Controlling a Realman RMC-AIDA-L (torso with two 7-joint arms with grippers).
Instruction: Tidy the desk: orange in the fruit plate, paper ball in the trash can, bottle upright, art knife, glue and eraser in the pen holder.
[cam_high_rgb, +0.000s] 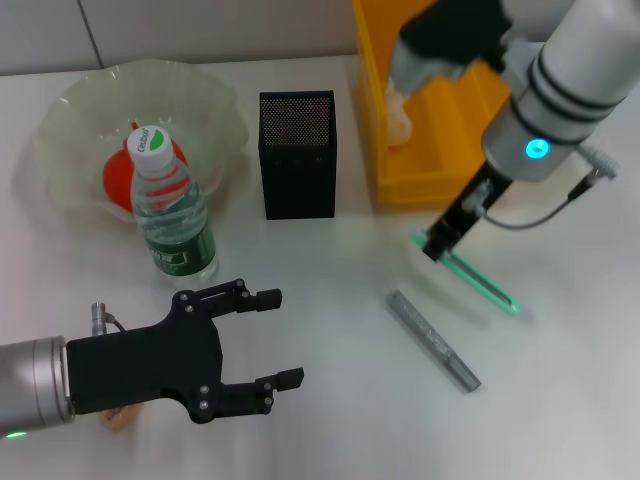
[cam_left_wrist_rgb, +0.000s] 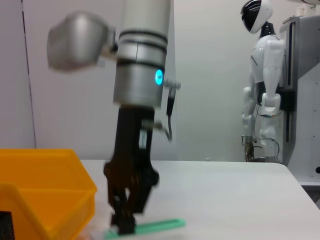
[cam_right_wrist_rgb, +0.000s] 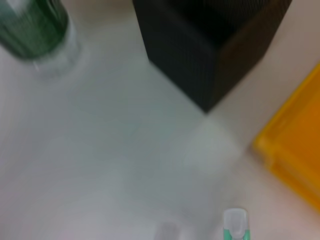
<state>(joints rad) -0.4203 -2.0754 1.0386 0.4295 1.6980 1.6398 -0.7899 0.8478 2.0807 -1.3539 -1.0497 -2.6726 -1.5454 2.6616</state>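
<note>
White desk (cam_high_rgb: 320, 420) spreads beneath us, and a white humanoid robot (cam_left_wrist_rgb: 262, 85) stands by the far wall in our left wrist view. Our right gripper (cam_high_rgb: 437, 247) comes down just in front of the trash can (cam_high_rgb: 420, 170), its fingers gripping the end of a green stick-shaped tool (cam_high_rgb: 485, 282). Beside that green tool, farther from the trash can, a grey bar (cam_high_rgb: 433, 340) lies flat. The paper ball (cam_high_rgb: 400, 118) sits inside the trash can. The pen holder (cam_high_rgb: 298, 155) stands just beside the trash can, and beyond it the fruit plate (cam_high_rgb: 70, 120) holds the orange (cam_high_rgb: 122, 180). The bottle (cam_high_rgb: 172, 205) stands upright against the plate's near rim. Our left gripper (cam_high_rgb: 272, 338) hovers in front of the bottle, fingers spread and empty, with the eraser (cam_high_rgb: 118, 418) peeking out beneath its body.
</note>
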